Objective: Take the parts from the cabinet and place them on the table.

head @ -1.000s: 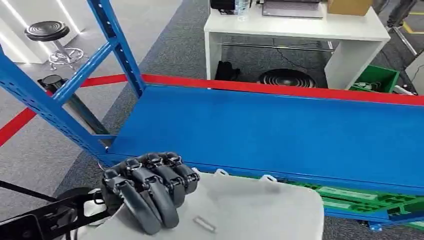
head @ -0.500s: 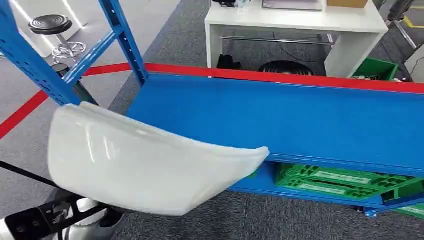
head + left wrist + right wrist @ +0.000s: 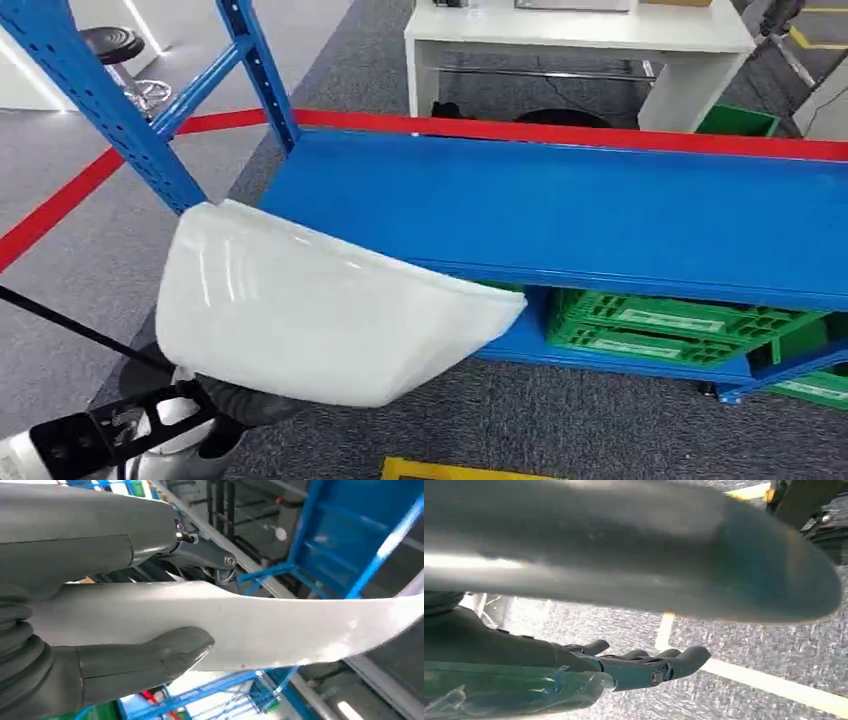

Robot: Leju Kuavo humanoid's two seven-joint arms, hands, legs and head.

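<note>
Left hand grips the white part, held in front of the blue shelf.

The part covers most of that hand in the head view; the wrist view shows its thumb pressed on the part's face, fingers behind. The part's far end is cut off there. Right hand: fingers extended, seemingly empty, though a blurred grey shape hides much. Green crates sit below the shelf.
</note>
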